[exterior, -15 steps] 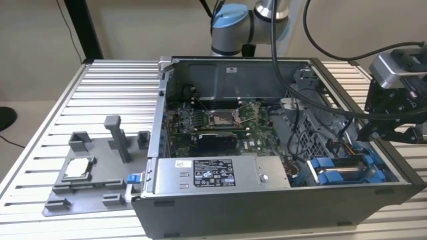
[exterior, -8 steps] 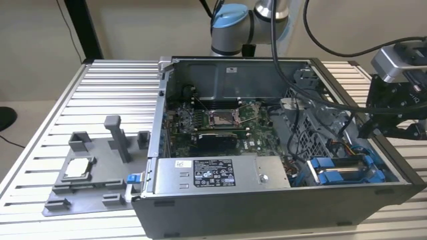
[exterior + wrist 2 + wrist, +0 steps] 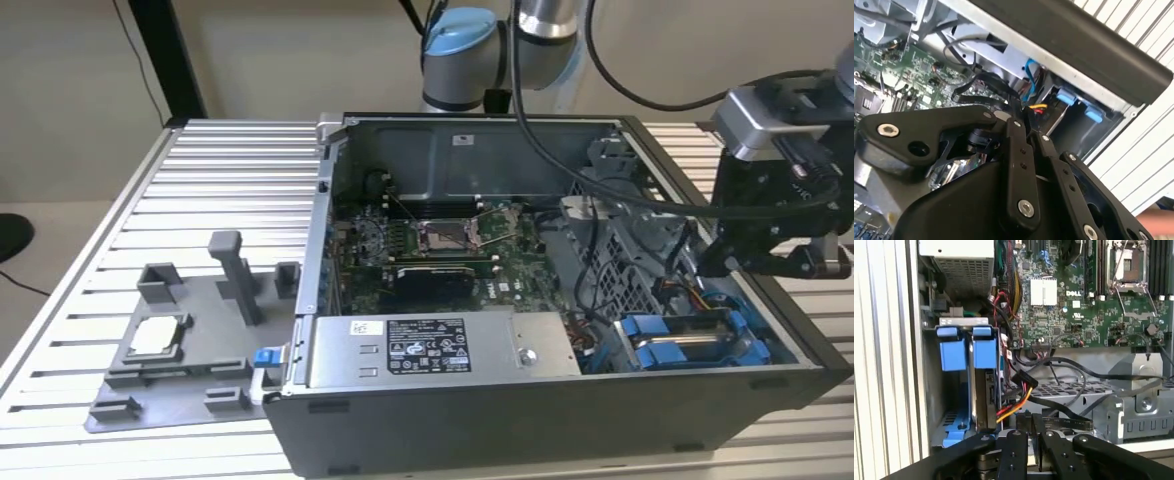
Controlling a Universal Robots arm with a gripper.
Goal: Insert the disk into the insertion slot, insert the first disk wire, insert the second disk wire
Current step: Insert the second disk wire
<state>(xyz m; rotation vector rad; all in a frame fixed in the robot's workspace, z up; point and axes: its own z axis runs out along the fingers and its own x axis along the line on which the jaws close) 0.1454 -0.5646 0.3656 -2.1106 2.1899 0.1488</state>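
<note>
The disk (image 3: 985, 399) stands edge-on in its blue carrier (image 3: 953, 354) inside the insertion slot (image 3: 933, 390), at the case's corner on the exterior view's right (image 3: 683, 342). A black plug with orange, yellow and red wires (image 3: 1021, 386) hangs beside the disk's open edge. My gripper (image 3: 1030, 424) sits just off that edge, fingers (image 3: 1015, 450) drawn together on the black plug of a flat black disk wire (image 3: 1061, 416). In the second wrist view the gripper (image 3: 1029, 120) points at the coloured wires (image 3: 1037, 107). In the exterior view the gripper (image 3: 750, 262) hovers above the bay.
The silver power supply box (image 3: 427, 345) lies along the case's front; the green motherboard (image 3: 427, 245) fills the middle. Loose black cables (image 3: 1094, 375) cross the perforated grey bracket (image 3: 1134, 405). A grey fixture (image 3: 174, 340) stands on the slatted table outside the case.
</note>
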